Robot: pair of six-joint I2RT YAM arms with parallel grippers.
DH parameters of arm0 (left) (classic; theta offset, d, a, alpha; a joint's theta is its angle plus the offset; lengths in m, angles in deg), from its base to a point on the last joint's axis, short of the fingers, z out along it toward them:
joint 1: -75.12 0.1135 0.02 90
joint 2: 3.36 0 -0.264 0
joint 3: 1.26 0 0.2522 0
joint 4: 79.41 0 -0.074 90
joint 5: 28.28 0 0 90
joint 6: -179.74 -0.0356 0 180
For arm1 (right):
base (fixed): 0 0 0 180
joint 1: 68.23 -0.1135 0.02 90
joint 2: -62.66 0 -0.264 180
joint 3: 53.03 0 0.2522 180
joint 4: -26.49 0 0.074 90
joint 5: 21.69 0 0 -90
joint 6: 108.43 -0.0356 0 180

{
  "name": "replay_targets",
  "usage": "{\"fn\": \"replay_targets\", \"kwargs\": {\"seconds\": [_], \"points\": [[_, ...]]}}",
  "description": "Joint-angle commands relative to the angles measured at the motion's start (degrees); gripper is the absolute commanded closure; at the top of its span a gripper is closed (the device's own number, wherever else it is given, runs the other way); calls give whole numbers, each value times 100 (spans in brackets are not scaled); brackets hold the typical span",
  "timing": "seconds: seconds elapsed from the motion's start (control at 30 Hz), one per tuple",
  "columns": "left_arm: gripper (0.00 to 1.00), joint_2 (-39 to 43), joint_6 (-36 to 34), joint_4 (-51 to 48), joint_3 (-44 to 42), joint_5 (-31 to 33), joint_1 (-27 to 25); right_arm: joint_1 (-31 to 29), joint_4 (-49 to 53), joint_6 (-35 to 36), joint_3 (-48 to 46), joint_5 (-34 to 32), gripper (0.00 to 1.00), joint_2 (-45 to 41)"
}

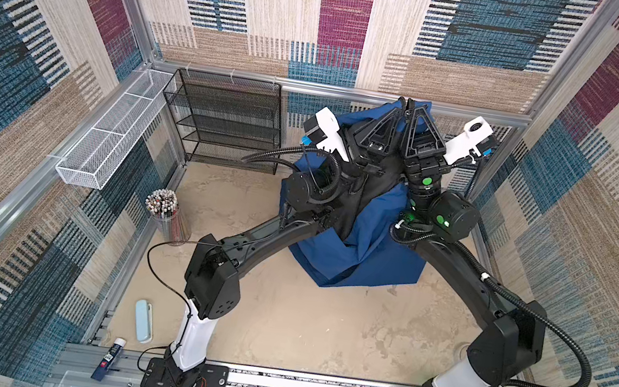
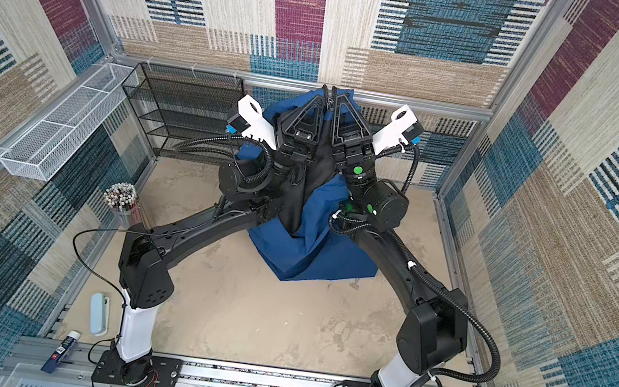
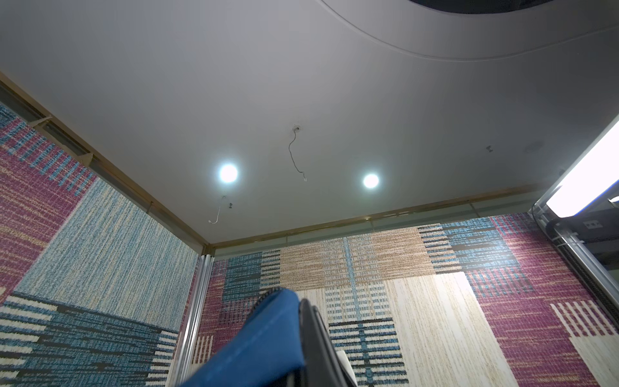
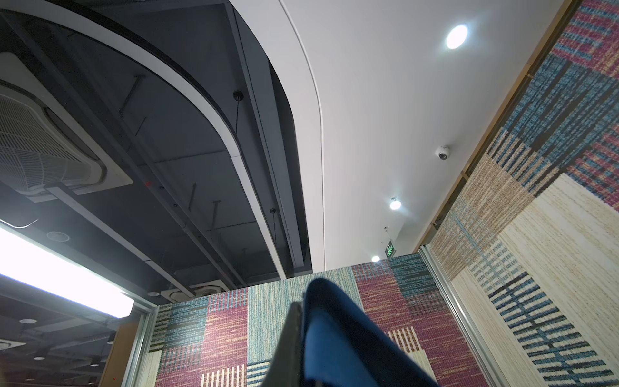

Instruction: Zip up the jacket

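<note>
Both arms up: my left gripper [image 1: 401, 102] and right gripper [image 1: 412, 103] stand tip to tip, each with its jaws clamped on an upper edge of the large navy blue soft jacket [image 1: 367, 254]. The jacket hangs straight below the jaws, black lining showing down the middle, lower folds heaped on the tan tabletop [image 1: 299, 327]. I judge this the lift-and-open-out step, front still unzipped, no slider visible to me; next calls for laying it flat, front up, and finding the zipper's bottom ends.
</note>
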Motion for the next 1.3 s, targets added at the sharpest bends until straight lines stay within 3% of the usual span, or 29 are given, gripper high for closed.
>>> {"fn": "replay_targets", "kwargs": {"seconds": [0.0, 0.47, 1.27], "points": [[100, -10, -181, 131, 54, -140, -14, -12, -2525, -105, 71, 53, 100, 15], [100, -54, -68, 132, 165, -173, -11, -49, -2525, -101, -19, 44, 100, -2], [100, 248, -140, 138, -446, -186, -8, -49, -2488, -77, 183, 54, 100, 79]]}}
